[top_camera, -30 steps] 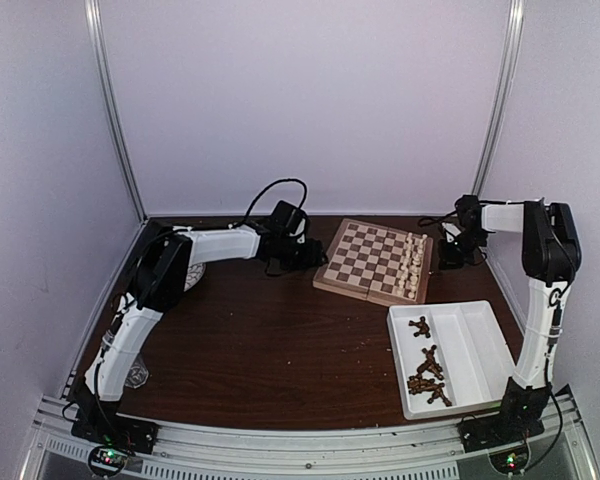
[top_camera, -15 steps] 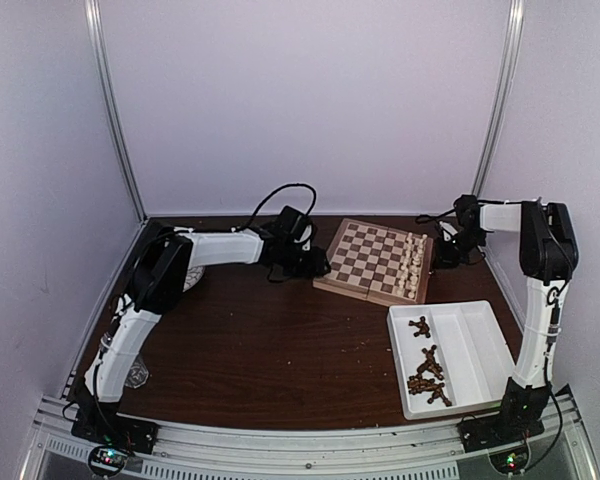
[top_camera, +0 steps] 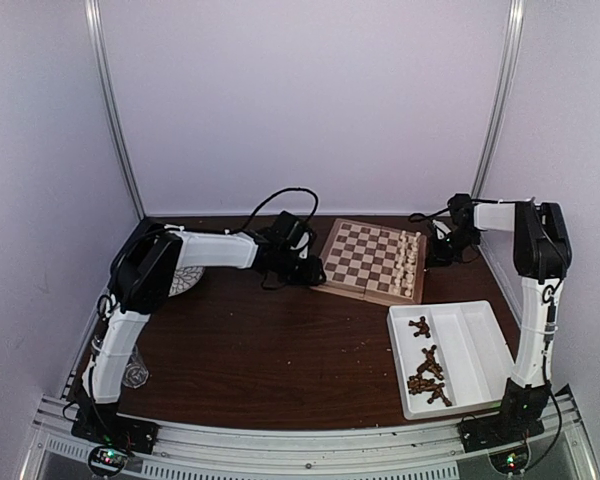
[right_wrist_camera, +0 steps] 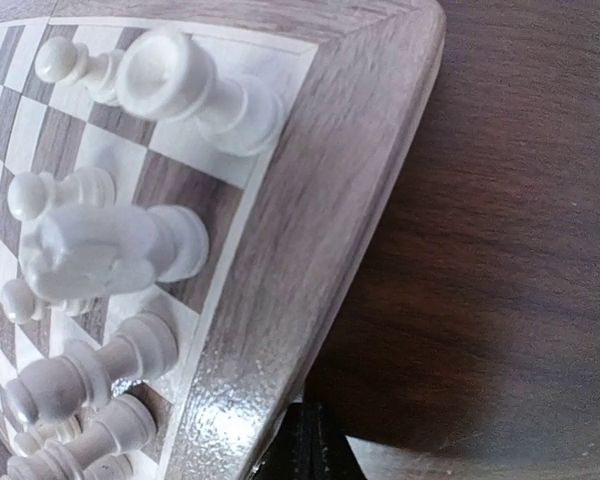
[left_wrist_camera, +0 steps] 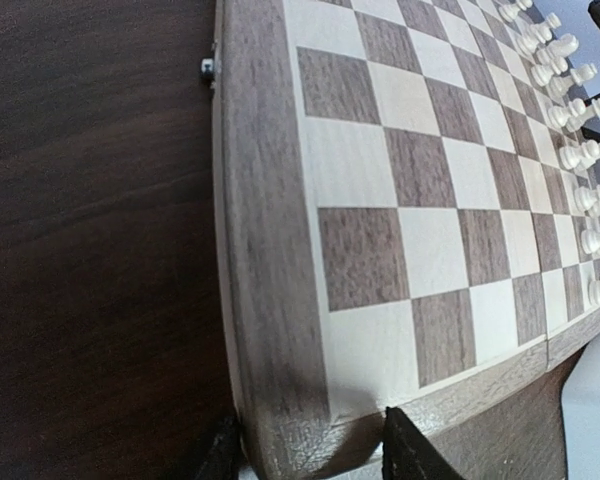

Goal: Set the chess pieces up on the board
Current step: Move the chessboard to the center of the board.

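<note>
Our left arm (top_camera: pixel 140 290) rises from its base at the near left corner to a raised elbow. From there the forearm reaches out flat to the right, low over the table (top_camera: pixel 280 340). This brings the left gripper (top_camera: pixel 308 270) to the left side of the board (top_camera: pixel 365 262). In the left wrist view its two dark fingers (left_wrist_camera: pixel 218 455) stand apart with a corner of the board's wooden border between them. We cannot tell whether they press on the wood or only straddle it.

Our right arm (top_camera: pixel 535 300) stands nearly upright along the right wall, bends at a high elbow and folds back toward the left. This places the right gripper (top_camera: pixel 442 250) just beside the board's right edge. Its fingertips are drawn together with nothing between them, and in the right wrist view they sit low beside the board's rounded border.

The board lies at the far middle of the table, slightly turned. The white pieces (top_camera: pixel 412 262) stand in two files along its right side. The dark pieces (top_camera: pixel 426 368) lie heaped in the left compartment of the white tray (top_camera: pixel 485 350), which sits near our right base, close to the board's near right corner.
</note>
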### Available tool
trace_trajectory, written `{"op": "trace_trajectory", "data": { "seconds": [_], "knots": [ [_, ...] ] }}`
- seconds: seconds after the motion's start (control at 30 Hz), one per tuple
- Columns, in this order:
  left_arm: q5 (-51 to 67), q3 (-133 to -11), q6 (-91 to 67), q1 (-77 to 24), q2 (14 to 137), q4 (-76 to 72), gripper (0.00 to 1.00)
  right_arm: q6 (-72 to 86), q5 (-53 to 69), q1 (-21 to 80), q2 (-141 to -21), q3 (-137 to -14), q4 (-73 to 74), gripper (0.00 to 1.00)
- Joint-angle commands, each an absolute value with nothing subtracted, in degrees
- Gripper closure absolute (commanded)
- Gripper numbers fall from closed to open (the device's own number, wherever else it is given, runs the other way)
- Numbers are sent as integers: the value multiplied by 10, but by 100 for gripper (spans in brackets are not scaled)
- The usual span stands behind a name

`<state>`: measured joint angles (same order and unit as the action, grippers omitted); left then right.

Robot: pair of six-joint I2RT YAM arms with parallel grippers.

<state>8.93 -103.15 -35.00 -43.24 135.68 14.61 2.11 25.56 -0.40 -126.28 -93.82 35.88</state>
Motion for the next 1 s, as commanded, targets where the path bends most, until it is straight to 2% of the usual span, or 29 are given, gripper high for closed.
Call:
{"op": "trace_trajectory", "data": {
  "seconds": [0.0,0.63,0.87,0.93,0.97],
  "knots": [
    [81,-1000,-330,-442,1324,134,52,16,286,30,-1275,-960,363,96],
    [45,-743,-343,-526,1134,120,54,-15,337,106,-1285,-985,366,96],
    [-1,-670,-332,-550,1016,179,53,-7,330,121,-1284,-1000,375,95],
    [-59,-678,-309,-548,980,204,49,-5,324,111,-1265,-988,370,95],
    [-83,-693,-295,-544,972,224,42,-6,323,105,-1252,-978,367,93]
  ]
}}
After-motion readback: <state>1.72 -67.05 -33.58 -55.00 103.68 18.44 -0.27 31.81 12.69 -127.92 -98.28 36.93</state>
